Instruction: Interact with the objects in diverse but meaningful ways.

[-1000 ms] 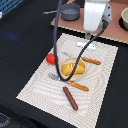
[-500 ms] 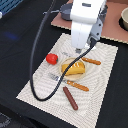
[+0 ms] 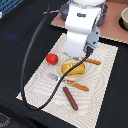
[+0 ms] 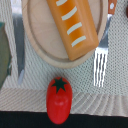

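A red tomato (image 3: 51, 58) (image 4: 59, 99) with a green stem lies on the woven placemat (image 3: 42, 87), toward the exterior view's left of a round wooden plate (image 3: 64, 73) (image 4: 41, 49). A yellow ridged bread loaf (image 3: 75, 69) (image 4: 73, 22) rests on that plate. A dark reddish-brown sausage stick (image 3: 70, 98) lies near the mat's front edge. My gripper (image 3: 74, 56) hangs above the far side of the plate. The white arm body hides its fingers, and the wrist view shows none.
An orange-handled fork (image 3: 72, 84) (image 4: 100, 62) lies beside the plate on the near side. An orange-handled knife (image 3: 92, 62) lies on the far side, its blade (image 4: 19, 47) showing in the wrist view. A black cable (image 3: 27, 75) loops over the mat. A bowl (image 3: 123, 19) stands at the back.
The arm has come forward from the back of the table and lower, and now stands over the plate's far side. The foods and cutlery have not moved.
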Robot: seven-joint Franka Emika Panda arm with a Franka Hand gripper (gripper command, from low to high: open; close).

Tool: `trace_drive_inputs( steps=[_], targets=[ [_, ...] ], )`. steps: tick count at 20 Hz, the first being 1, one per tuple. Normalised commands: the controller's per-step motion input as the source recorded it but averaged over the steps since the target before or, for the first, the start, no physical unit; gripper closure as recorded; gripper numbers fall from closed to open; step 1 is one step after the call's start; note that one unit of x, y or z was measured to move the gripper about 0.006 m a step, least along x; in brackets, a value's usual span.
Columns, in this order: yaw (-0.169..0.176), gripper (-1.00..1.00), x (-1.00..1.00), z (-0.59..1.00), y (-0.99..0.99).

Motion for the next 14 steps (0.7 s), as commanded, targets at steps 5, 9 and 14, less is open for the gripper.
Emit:
trace_drive_inputs(
  steps=[5,9,14],
  targets=[
    [0.124,-1.00,0.18,-0.38,-0.33],
    [0.149,-1.00,0.15,-0.37,-0.35],
    [0.100,-1.00,0.18,-0.33,-0.42]
  ],
)
